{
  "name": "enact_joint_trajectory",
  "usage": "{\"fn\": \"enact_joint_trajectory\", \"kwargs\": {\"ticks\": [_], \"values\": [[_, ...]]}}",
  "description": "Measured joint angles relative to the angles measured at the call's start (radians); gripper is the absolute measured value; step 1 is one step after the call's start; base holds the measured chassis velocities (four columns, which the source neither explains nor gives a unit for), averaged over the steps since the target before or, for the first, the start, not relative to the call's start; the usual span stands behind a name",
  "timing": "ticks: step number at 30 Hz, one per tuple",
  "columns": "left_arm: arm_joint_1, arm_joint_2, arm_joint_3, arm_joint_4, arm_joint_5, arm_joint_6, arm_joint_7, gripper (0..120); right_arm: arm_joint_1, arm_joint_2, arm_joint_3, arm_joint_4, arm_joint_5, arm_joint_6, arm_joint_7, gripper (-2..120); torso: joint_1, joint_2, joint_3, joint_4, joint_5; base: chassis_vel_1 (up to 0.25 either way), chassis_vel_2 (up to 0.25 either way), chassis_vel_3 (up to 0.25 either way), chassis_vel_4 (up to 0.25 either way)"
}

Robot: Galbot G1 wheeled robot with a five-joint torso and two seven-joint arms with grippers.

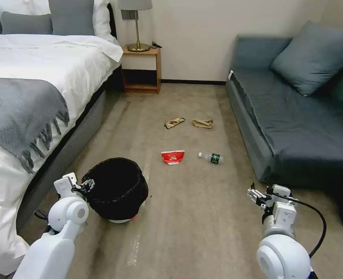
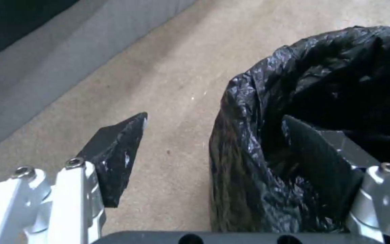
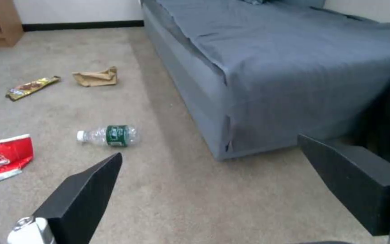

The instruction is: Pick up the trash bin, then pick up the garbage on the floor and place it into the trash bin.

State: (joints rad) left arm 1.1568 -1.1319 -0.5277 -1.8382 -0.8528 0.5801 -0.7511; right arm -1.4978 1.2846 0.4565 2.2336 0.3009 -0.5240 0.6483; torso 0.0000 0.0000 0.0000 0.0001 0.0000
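Nearest the robot, at about seven o'clock in the head view, the left gripper (image 1: 87, 186) is seen at the rim of the trash bin (image 1: 117, 190), which stands on the carpet (image 1: 190, 217) beside the bed (image 1: 31, 97); in the left wrist view the left gripper (image 2: 213, 135) is spread wide, one finger inside the black liner and the other outside over the carpet, the bin wall (image 2: 249, 162) lying between them and not yet clamped; at about five o'clock the right gripper (image 1: 253, 194) is held above the carpet near the sofa (image 1: 295, 128), and in the right wrist view the right gripper (image 3: 208, 162) is shown wide apart with nothing between its fingers; farther out, near the middle of the floor, the crushed red-and-white cup (image 1: 173, 157) is found, with the clear bottle (image 1: 211, 157) just beside it toward three o'clock; beyond these, toward twelve o'clock, the snack wrapper (image 1: 174, 123) and the crumpled brown paper bag (image 1: 202, 123) lie near each other; farthest off, a nightstand (image 1: 141, 69) carrying a lamp (image 1: 137, 23) is set against the wall.
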Motion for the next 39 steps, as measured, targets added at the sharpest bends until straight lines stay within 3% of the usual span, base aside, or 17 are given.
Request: {"fn": "enact_joint_trajectory", "kwargs": {"ticks": [3, 10, 11, 17, 21, 25, 29, 32, 36, 37, 39], "values": [[-0.039, -0.003, 0.018, 0.05, -0.006, 0.005, 0.001, 77, 0.017, -0.003, -0.001, -0.012, 0.0, 0.0, 0.002, 100, 0.0, 0.0, 0.0, -0.0001, -0.0001, 0.0, 0.0, 0.0, 0.0], [-0.081, -0.013, 0.05, 0.071, -0.006, 0.03, -0.001, 66, 0.032, -0.022, 0.006, -0.02, 0.021, -0.007, 0.011, 100, 0.0, 0.0, 0.0, -0.0002, 0.0, 0.0, 0.0, 0.0, 0.0], [-0.085, -0.016, 0.054, 0.072, -0.009, 0.034, -0.003, 57, 0.032, -0.023, 0.007, -0.02, 0.024, -0.008, 0.011, 100, 0.0, 0.0, 0.0, -0.0003, 0.0, 0.0, 0.0, 0.0, 0.0], [-0.089, -0.025, 0.064, 0.074, -0.032, 0.051, -0.018, 39, 0.031, -0.026, 0.008, -0.02, 0.029, -0.009, 0.012, 100, 0.0, 0.0, 0.0, -0.0003, 0.0001, 0.0, 0.0, 0.0, 0.0], [-0.086, -0.036, 0.074, 0.088, -0.042, 0.072, -0.023, 17, 0.041, -0.034, 0.014, -0.021, 0.054, -0.019, 0.014, 100, 0.0, 0.0, 0.0, -0.0001, 0.0001, 0.0, 0.0, 0.0, 0.0], [-0.082, -0.038, 0.072, 0.098, -0.042, 0.085, -0.024, 5, 0.051, -0.045, 0.024, -0.014, 0.088, -0.035, 0.014, 100, 0.0, 0.0, 0.0, 0.0, 0.0002, 0.0, 0.0, 0.0, 0.0], [-0.077, -0.034, 0.066, 0.096, -0.041, 0.084, -0.016, 4, 0.05, -0.042, 0.019, -0.018, 0.087, -0.035, 0.014, 100, 0.0, 0.0, 0.0, -0.0001, 0.0001, 0.0, 0.0, 0.0, 0.0], [-0.065, -0.03, 0.059, 0.086, -0.017, 0.069, 0.003, 4, 0.048, -0.036, 0.011, -0.019, 0.083, -0.035, 0.014, 100, 0.0, 0.0, 0.0, -0.0007, -0.0004, 0.0, 0.0, 0.0, 0.0], [-0.014, -0.026, 0.033, 0.041, 0.126, 0.025, 0.044, 3, 0.037, -0.022, -0.002, -0.016, 0.08, -0.036, 0.01, 100, 0.0, 0.0, 0.0, -0.0002, -0.0003, 0.0, 0.0, 0.0, 0.0], [-0.014, -0.026, 0.033, 0.041, 0.126, 0.025, 0.044, 3, 0.037, -0.022, -0.002, -0.016, 0.08, -0.036, 0.01, 100, 0.0, 0.0, 0.0, -0.0002, -0.0003, 0.0, 0.0, 0.0, 0.0], [0.049, -0.03, 0.015, -0.018, 0.265, -0.013, 0.065, 2, 0.024, -0.012, -0.014, -0.006, 0.065, -0.049, -0.007, 100, 0.0, 0.0, 0.0, 0.0, -0.0001, 0.0, 0.0, 0.0, 0.0]]}}
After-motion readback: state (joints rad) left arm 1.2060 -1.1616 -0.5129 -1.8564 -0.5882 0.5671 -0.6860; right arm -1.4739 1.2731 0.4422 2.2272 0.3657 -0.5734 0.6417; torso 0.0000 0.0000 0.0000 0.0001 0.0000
